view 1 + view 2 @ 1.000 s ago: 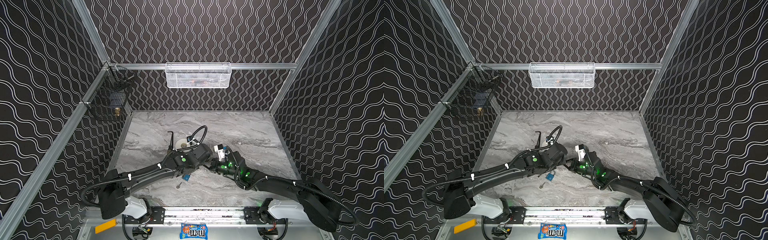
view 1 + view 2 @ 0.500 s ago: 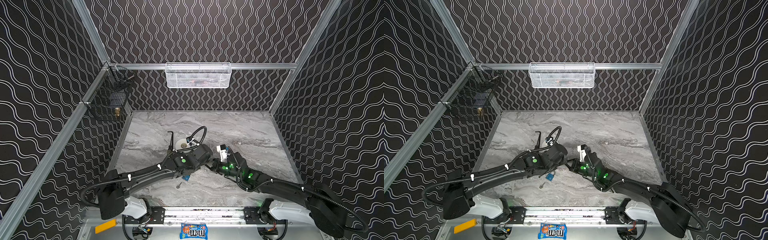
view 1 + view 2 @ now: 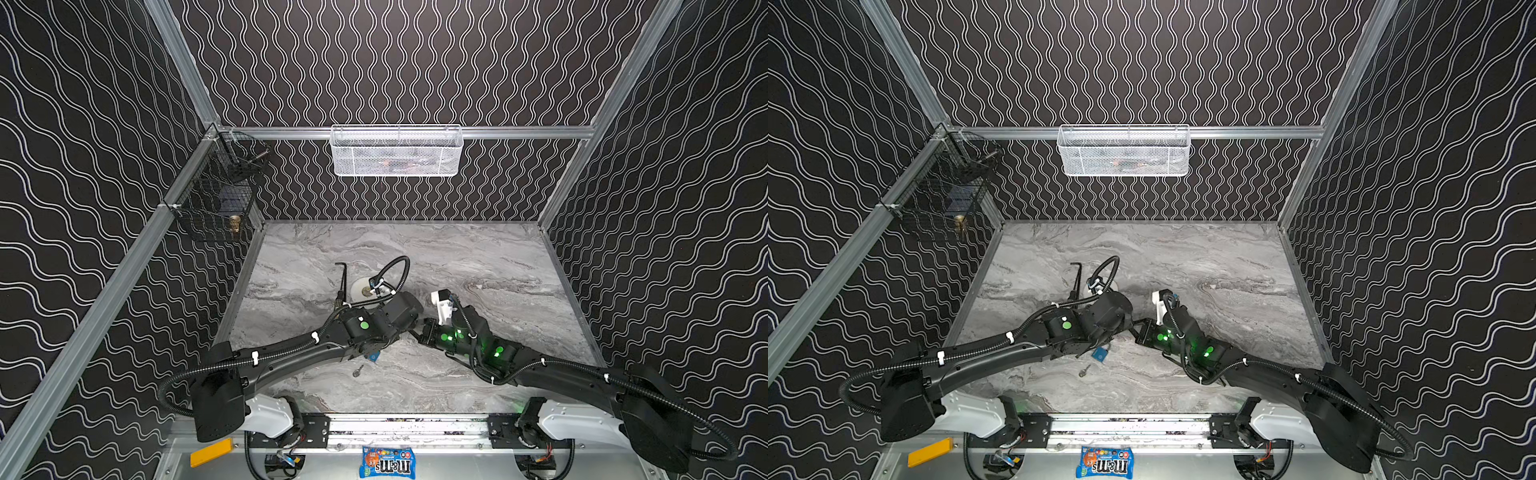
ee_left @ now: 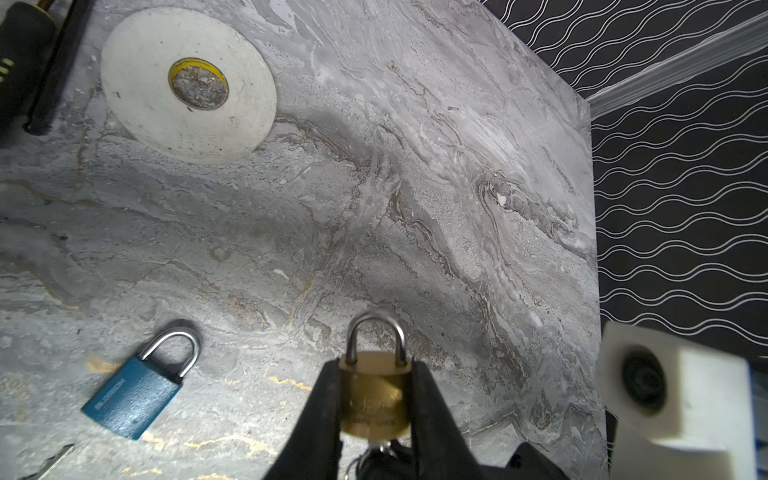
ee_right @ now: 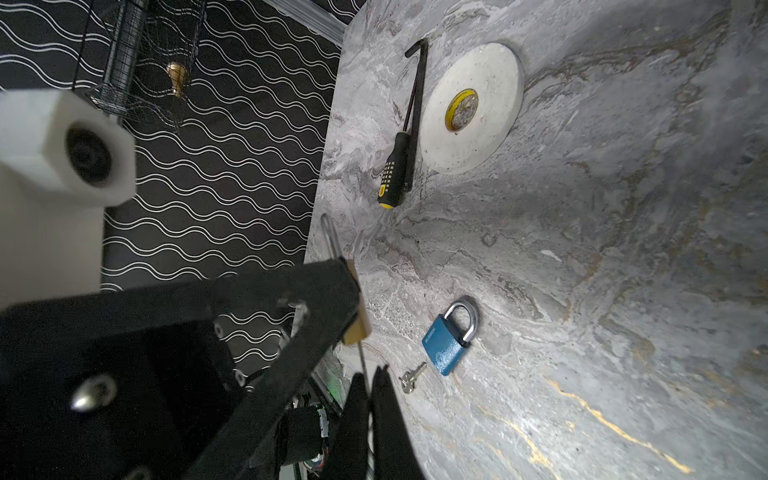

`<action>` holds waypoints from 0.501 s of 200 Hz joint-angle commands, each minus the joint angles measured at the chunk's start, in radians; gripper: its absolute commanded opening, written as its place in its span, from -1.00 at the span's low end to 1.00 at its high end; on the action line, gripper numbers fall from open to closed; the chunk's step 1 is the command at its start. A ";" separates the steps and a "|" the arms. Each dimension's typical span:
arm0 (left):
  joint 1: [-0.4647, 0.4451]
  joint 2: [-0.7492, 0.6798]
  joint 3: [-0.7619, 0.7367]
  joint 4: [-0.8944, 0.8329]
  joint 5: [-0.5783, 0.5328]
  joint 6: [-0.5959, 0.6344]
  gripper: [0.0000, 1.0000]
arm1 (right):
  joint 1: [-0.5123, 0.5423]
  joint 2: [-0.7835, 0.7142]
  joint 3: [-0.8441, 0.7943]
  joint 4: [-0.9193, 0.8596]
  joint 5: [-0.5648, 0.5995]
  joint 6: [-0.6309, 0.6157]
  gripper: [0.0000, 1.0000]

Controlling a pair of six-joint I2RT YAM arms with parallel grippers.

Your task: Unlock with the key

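Over the near middle of a grey, veined marble-look tabletop [image 4: 415, 166], the left gripper [image 4: 374, 372] clamps a small brass padlock [image 4: 374, 399] by its flat sides. Its black wedge-shaped fingers [image 4: 324, 415] are only partly spread, and the rounded steel shackle stands clear past the fingertips. The right gripper [image 5: 370, 374] meets it from the right. Its jaws are pinched together on a thin metal key [image 5: 363, 365], seen edge-on, which reaches the padlock's underside. How deep the key sits cannot be told.

In both top views the brass padlock is hidden beneath the left wrist.

A blue padlock [image 5: 446, 345] with a textured rectangular body lies flat on the table just near of the left gripper. Its shackle is closed, and a loose key [image 5: 411, 376] of silver metal lies beside it.

Farther back a flat white tape roll [image 5: 486, 83] with a yellow core lies on its side. On its left lie a black L-shaped hex key [image 5: 417, 104] and a black-and-yellow ribbed screwdriver [image 5: 392, 174].

A white mesh basket [image 3: 397, 151] hangs on the far wall, and a black wire basket [image 3: 216, 199] on the left wall.
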State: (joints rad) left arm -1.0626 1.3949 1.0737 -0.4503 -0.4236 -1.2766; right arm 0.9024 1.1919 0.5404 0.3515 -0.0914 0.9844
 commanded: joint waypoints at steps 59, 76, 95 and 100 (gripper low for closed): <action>-0.025 -0.038 -0.036 -0.012 0.128 -0.031 -1.00 | 0.001 -0.031 0.027 0.043 0.137 -0.081 -1.00; -0.015 -0.041 -0.023 -0.019 0.111 -0.019 -1.00 | 0.003 -0.043 0.027 0.032 0.109 -0.107 -0.88; -0.003 -0.043 -0.019 -0.013 0.088 -0.019 -1.00 | 0.003 -0.068 -0.003 0.044 0.082 -0.138 -0.66; -0.001 -0.043 -0.022 -0.009 0.080 -0.023 -1.00 | 0.003 -0.077 -0.013 0.051 0.074 -0.145 -0.60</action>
State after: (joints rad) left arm -1.0706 1.3563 1.0489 -0.4103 -0.3958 -1.2865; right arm 0.9089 1.1461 0.5529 0.2985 -0.0593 0.8944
